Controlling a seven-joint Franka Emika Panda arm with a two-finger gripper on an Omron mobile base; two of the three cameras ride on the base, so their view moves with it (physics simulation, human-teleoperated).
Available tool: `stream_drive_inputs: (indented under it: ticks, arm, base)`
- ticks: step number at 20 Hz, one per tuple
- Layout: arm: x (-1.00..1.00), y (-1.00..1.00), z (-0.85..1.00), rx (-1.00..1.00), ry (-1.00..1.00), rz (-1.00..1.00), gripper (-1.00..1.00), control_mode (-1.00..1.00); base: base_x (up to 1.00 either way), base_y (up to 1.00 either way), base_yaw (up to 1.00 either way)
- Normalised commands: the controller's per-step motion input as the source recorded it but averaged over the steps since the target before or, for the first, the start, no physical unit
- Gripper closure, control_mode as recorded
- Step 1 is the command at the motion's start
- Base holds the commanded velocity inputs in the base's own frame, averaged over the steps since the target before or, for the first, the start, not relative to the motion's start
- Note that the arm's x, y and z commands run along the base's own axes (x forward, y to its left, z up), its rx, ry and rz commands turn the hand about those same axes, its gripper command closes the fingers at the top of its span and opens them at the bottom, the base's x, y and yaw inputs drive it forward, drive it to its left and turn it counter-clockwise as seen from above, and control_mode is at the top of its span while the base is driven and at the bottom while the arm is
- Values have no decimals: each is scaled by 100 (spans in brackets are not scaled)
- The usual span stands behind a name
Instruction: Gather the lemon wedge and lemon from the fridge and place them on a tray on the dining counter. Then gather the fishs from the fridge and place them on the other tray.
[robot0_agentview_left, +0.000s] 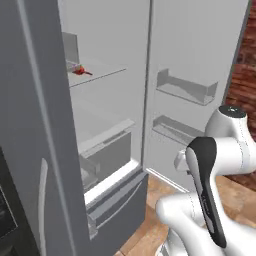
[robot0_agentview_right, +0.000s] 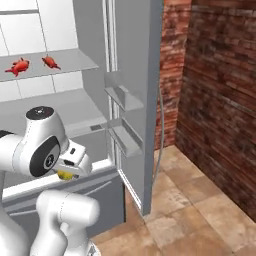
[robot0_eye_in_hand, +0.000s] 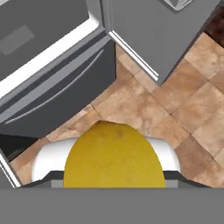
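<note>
Here's the fridge (robot0_agentview_right: 135, 75), a tall grey-silver slab with its right door swung wide, smooth white walls inside and pale grey shelves running straight across. Up on a shelf sit the two fishs (robot0_agentview_right: 20, 66), red-orange and spiky with pointed tails and fins, lying near each other but apart; from the left base view one fish (robot0_agentview_left: 80, 70) peeks out on the shelf edge, just past the open left door. The right door carries two shallow translucent bins (robot0_agentview_left: 186, 87), angular and glassy, one above the other. Below the shelves, the dark grey freezer drawer (robot0_eye_in_hand: 57, 94) shows a long thin curved handle.

And the gripper (robot0_agentview_right: 66, 173) hangs low in front of the fridge, below the arm's rounded white elbow, pointing down at the floor. The jaws stand fairly wide and they're clamped on the lemon (robot0_eye_in_hand: 114, 155): a plump, roundish yellow fruit with a faintly mottled, matte skin, sitting right between the fingers and bulging up large in the hand view. In the right base view just a sliver of yellow shows under the white hand.

Beneath it all, tan stone floor tiles (robot0_eye_in_hand: 175, 109), square with thin dark joints. Off to the right, a rough red-brown brick wall (robot0_agentview_right: 220, 90).
</note>
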Motion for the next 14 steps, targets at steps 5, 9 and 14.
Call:
stream_drive_inputs:
  ticks: [5, 9, 14]
  arm:
    - [0, 0, 0, 0, 0, 0, 100, 100]
    - [0, 0, 0, 0, 0, 0, 100, 100]
    - [0, 0, 0, 0, 0, 0, 100, 100]
  base:
    - [-47, 6, -64]
    - [-44, 3, -65]
    - [-41, 1, -65]
